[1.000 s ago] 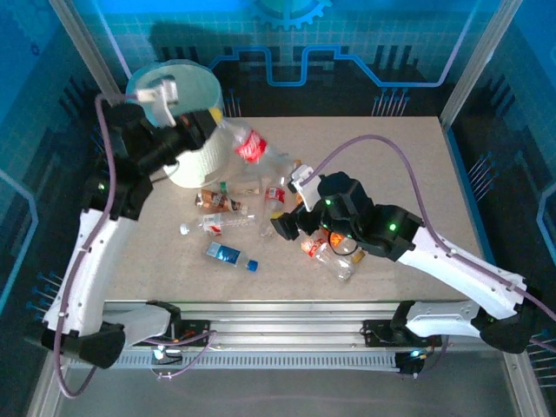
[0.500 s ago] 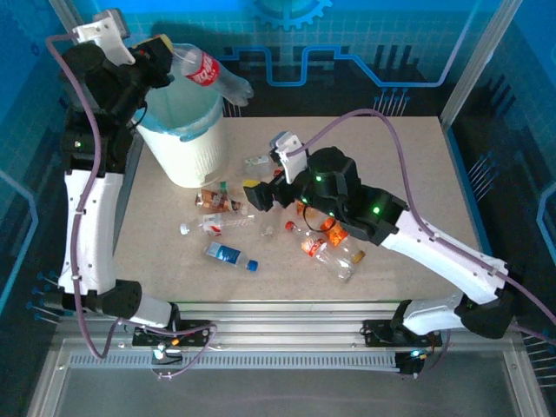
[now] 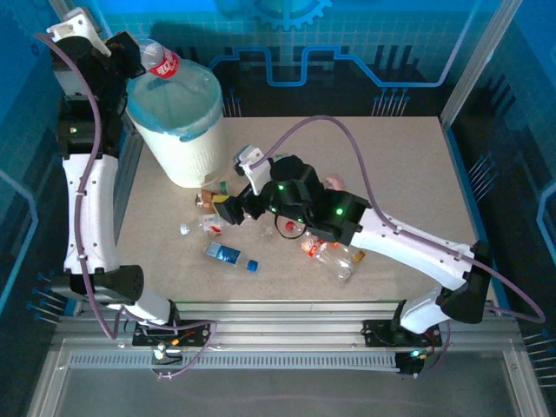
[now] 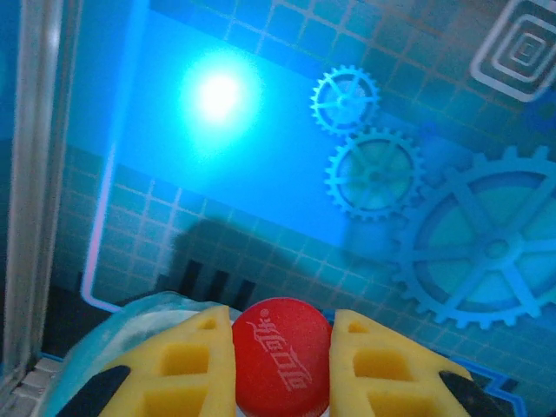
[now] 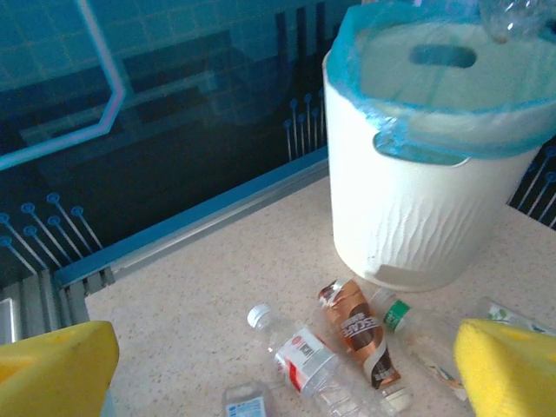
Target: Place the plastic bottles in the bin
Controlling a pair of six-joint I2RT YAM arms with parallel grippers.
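Holding a bottle by its top end, the left gripper is up high at the far left rim of the bin. The bottle has a red label and tilts out over the bin's open mouth. The top view shows all of that, but not the grip itself. The left wrist view does: two yellow fingers are shut tight on the red cap, one on each side (the cap has white writing on it).

The right gripper hangs over the table, near the front of the bin. Its fingers are spread wide and hold nothing. In the right wrist view they sit at the two bottom corners, far apart. Loose bottles lie on the table between them: a white-cap bottle with a red label, a brown bottle just beside it, and a green-cap bottle close to the foot of the bin. That view also shows a handle slot in the bin wall. At its top edge, the clear bottom of the held bottle is above the blue liner. The top view shows more: a blue bottle nearer the arms and an orange bottle beside the right arm.
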